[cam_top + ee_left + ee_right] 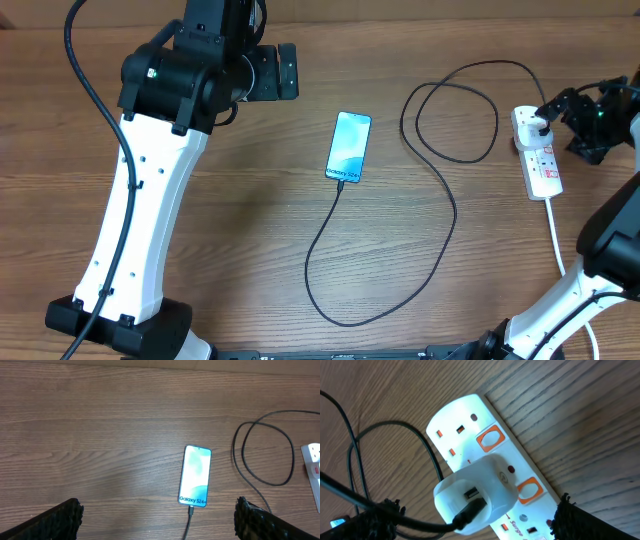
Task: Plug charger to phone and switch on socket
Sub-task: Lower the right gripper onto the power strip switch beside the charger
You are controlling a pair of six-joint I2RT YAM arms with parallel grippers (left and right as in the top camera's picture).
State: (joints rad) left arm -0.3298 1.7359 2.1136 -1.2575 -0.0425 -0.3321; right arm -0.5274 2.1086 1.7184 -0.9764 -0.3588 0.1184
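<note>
2 robot hands, both open and empty. Left hand hovers over the table, left of the lit phone lying mid-table, where the black charger appears to meet its lower edge. Right hand hangs just beside the white socket at the right. The adapter crowds 2 orange switches — a finger could press the wrong one or knock the adapter loose.

socket cut off at right edge, charger tip seemingly in phone, joint too small
</note>
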